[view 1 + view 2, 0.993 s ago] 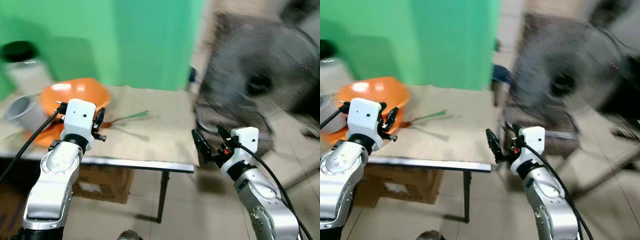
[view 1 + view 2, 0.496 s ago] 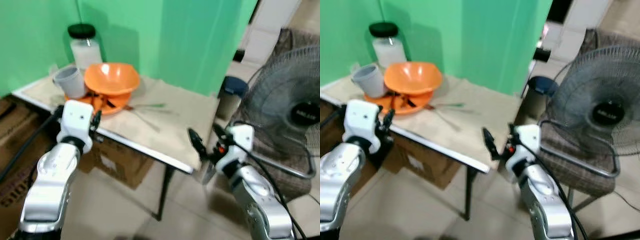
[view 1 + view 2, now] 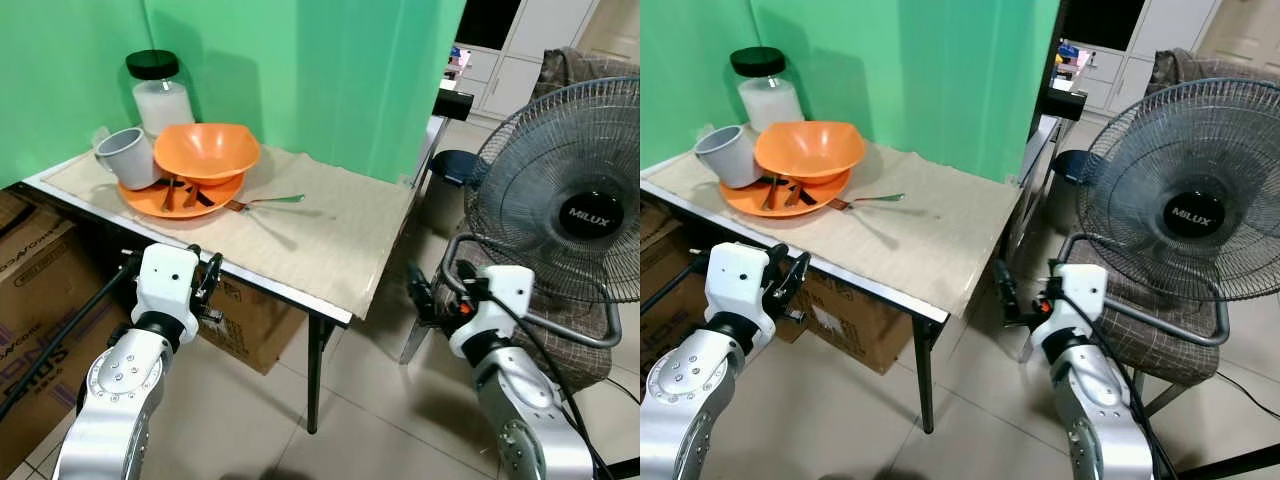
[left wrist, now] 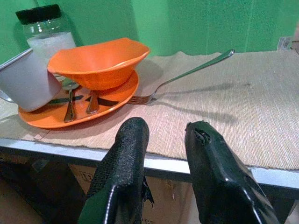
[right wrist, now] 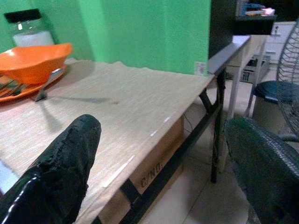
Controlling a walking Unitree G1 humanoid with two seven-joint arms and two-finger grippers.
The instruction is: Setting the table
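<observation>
An orange bowl (image 3: 207,150) sits on an orange plate (image 3: 180,197) at the far left of the table. Dark-handled cutlery (image 4: 70,100) lies on the plate under the bowl. A grey mug (image 3: 127,157) leans on the plate's rim. A fork (image 3: 265,202) lies on the beige placemat (image 3: 320,235) with its tines by the plate. My left gripper (image 4: 166,128) hangs higher than the table top, just in front of its front edge, its fingers a narrow gap apart and holding nothing. Off the table's right end, my right gripper (image 5: 163,140) stands wide open and empty.
A glass jar (image 3: 160,93) with a black lid stands behind the mug against the green wall. Cardboard boxes (image 3: 40,270) sit under the table. A standing fan (image 3: 565,205) and a chair (image 3: 560,335) are close on my right.
The whole picture has swung and sharpened as the camera moved; the table now lies ahead and left, the fan on the right. Both grippers have moved and turned a little, still empty.
</observation>
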